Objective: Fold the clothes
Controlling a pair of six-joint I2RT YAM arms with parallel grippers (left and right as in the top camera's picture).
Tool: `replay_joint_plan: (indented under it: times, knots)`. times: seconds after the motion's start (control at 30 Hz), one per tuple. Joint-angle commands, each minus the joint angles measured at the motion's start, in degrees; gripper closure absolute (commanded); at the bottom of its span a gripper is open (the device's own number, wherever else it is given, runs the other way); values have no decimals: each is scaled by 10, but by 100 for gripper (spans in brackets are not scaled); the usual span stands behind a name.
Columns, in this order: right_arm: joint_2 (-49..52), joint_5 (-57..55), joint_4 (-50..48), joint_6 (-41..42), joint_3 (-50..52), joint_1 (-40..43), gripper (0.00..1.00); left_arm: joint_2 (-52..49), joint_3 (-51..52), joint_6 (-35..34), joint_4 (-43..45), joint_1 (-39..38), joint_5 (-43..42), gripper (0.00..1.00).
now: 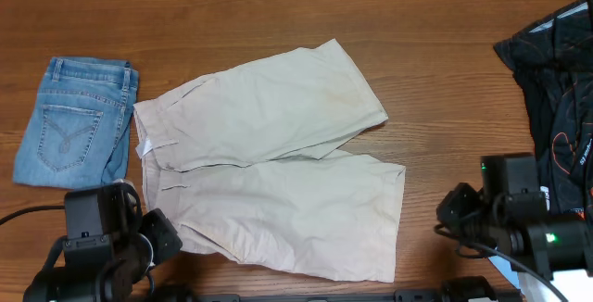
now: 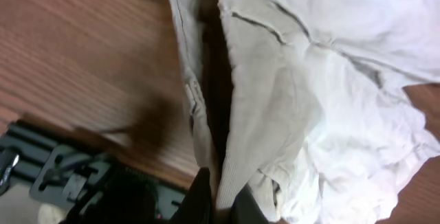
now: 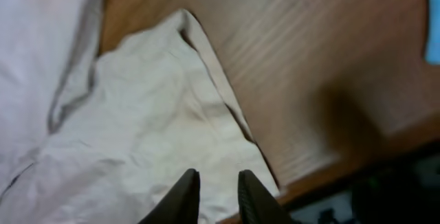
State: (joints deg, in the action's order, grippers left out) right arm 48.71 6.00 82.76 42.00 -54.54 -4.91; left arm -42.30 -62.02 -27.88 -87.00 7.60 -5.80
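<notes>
The shorts [image 1: 278,163] lie spread out, the near waistband corner held up, in the middle of the tabletop [image 1: 278,24], waistband [image 1: 148,154] to the left and both legs running right, which suits a first fold: each arm sits at the near edge by one end of the garment, probably so the two can lift that side together. The jeans [image 1: 74,121], already folded, lie just left of the waistband, and a black garment [image 1: 556,89] is well apart at the far right (neither is in the way). The left fingers [image 2: 199,200] are pressed together on the cloth at the waistband end, a ridge of it running down between them. The right fingers [image 3: 184,193] stand slightly apart over the near leg's hem [image 3: 234,114], holding nothing that shows; they are well above the cloth.
</notes>
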Motion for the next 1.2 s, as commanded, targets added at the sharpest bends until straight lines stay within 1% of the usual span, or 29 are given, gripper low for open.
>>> replay_joint_plan:
  times: [0.0, 0.2, 0.23, 0.33, 0.5, 0.6, 0.73, 0.83, 1.0, 1.17]
  knots:
    - [2, 28, 5, -5, 23, 2, 75, -2, -15, 4, 16, 3, 0, 95]
    - [2, 120, 1, -28, 109, 0, 74, -15, -14, 4, 24, 3, 4, 95]
    - [2, 156, -14, -63, 121, -4, 72, -17, -14, 4, 24, 3, 4, 95]
    - [2, 209, -24, -63, 150, -13, 67, -27, -14, 4, 24, 3, 4, 95]
    - [3, 226, -61, -57, 189, -22, 57, -40, -14, 5, 24, 3, 4, 95]
    - [14, 216, -91, -40, 212, -22, 57, -43, -14, 5, 27, 3, 4, 95]
    - [70, 193, -120, -30, 227, -22, 56, -43, -14, 5, 33, 3, 4, 95]
    - [130, 193, -131, -46, 228, -22, 52, -44, -14, 5, 36, 3, 4, 94]
    - [231, 194, -144, -63, 230, -22, 51, -44, -14, 4, 40, 3, 2, 94]
    - [278, 196, -169, -78, 252, -22, 51, -45, -14, 4, 46, 3, 2, 94]
